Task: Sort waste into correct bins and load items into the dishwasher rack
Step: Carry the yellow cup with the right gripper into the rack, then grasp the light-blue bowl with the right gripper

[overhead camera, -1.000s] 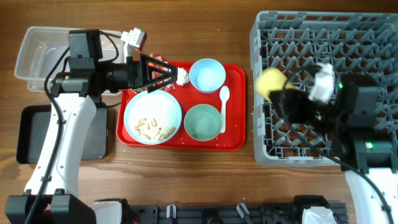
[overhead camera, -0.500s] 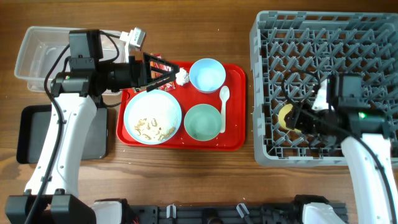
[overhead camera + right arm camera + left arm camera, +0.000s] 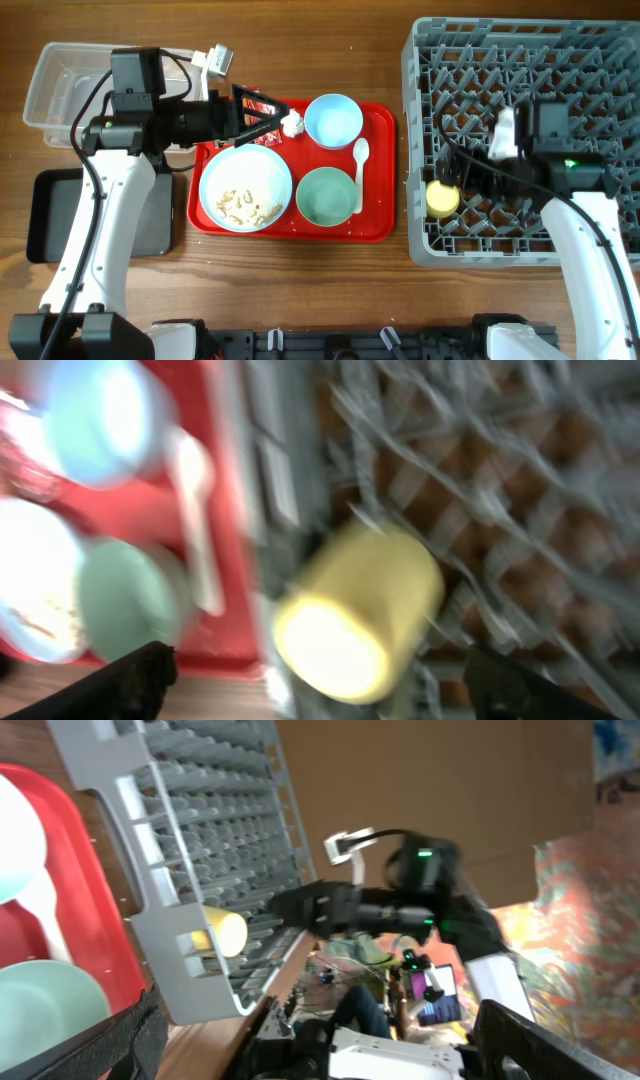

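Yellow plastic shows where the loading stands. The cup (image 3: 442,198) stands upside down in the rack (image 3: 520,40), in the peg row on the side nearest the red tray (image 3: 375,228). It belongs there as a dish, and the pegs around it probably keep it from tipping. The right tool (image 3: 318,653) sits just behind it, farther from the tray, with its fingers spread wide. The cup stands ahead of the fingers, in line with the gap between them, one round end facing up. The wrist view is blurred, but neither finger seems to touch the cup, so I judge it set down rather than gripped.

On the tray sit the plate (image 3: 245,188) with its scraps (image 3: 243,205), the blue bowl (image 3: 333,119), the green bowl (image 3: 325,195) and the spoon (image 3: 359,172), none yet racked.

The left tool (image 3: 272,119) hangs over the tray's far left corner, fingers wide apart in its wrist view and holding nothing. The tissue (image 3: 291,123) lies just at its tip and the wrapper (image 3: 256,100) beside it at the tray's far edge. That pose suits picking up waste next. The tub (image 3: 60,80) and black tray (image 3: 45,215) wait on the bench to the left of the tray, a short carry away.
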Controlling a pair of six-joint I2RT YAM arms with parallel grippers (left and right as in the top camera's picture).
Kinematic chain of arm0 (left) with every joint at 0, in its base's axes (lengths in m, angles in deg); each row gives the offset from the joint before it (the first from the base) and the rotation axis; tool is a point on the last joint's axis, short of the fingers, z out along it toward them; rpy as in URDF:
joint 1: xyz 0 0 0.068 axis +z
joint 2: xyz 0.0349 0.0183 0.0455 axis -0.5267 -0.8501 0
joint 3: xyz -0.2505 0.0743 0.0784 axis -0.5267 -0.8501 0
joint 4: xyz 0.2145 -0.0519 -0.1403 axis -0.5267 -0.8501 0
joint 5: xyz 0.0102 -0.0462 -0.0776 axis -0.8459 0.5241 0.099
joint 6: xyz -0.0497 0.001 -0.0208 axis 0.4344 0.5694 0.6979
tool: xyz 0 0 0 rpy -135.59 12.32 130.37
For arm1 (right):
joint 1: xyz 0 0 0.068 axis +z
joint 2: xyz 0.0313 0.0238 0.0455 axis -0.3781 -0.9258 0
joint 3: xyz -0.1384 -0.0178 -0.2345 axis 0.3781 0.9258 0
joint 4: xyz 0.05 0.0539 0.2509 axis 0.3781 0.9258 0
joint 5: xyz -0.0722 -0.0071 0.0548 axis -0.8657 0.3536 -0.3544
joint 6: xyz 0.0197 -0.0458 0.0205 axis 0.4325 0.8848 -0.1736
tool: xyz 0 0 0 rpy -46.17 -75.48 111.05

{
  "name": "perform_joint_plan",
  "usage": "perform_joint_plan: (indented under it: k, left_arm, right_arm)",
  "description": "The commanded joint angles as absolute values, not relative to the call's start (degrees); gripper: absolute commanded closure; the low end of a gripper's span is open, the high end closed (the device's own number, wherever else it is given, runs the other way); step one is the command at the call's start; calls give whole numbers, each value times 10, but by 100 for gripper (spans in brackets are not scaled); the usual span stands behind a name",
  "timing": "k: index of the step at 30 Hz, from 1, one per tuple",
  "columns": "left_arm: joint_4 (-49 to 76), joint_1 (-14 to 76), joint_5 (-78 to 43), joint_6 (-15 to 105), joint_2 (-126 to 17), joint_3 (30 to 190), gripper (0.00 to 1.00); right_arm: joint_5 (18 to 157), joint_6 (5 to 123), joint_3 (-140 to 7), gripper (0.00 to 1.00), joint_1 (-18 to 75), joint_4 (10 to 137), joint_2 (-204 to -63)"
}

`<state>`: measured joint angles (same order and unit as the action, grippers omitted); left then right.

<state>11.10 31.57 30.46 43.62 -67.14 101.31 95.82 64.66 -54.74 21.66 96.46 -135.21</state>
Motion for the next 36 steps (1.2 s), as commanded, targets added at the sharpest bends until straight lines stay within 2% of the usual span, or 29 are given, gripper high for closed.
perform_joint_plan:
  k: [1,4,8,13,16,21,24,25,29,31,33,34,35,36]
  left_arm:
    - [102,313,226,435,-670,1020,0]
    - [69,313,83,422,-659,1020,0]
    - [19,313,-121,449,-614,1021,0]
    - [-53,313,-365,516,-523,1027,0]
    - [-66,313,-428,517,-465,1027,0]
    - [-66,313,-439,517,-415,1027,0]
    - [-66,313,-439,516,-409,1027,0]
    - [-66,313,-439,516,-410,1027,0]
    - [-66,313,-439,516,-410,1027,0]
    - [-66,313,-439,516,-410,1027,0]
    - [-66,313,-439,516,-410,1027,0]
    - [-66,313,-439,516,-410,1027,0]
    - [-66,313,-439,517,-410,1027,0]
    - [-66,313,-439,516,-410,1027,0]
  right_arm:
    - [1051,640,-572,16,276,893,-1334]
    - [1015,608,-572,21,360,848,-1347]
    - [860,553,-572,21,461,812,-1405]
    - [833,538,-585,21,459,716,-1525]
    - [845,542,-637,21,447,699,-1602]
    - [838,546,-740,23,446,729,-1715]
    - [841,529,-758,35,441,736,-1751]
    - [856,522,-758,45,439,734,-1768]
    - [865,509,-758,51,440,734,-1802]
    - [879,508,-758,61,440,730,-1816]
    - [882,508,-758,63,440,730,-1827]
    - [882,508,-758,70,440,730,-1832]
    - [880,511,-758,83,440,731,-1832]
    - [875,511,-758,89,440,733,-1832]
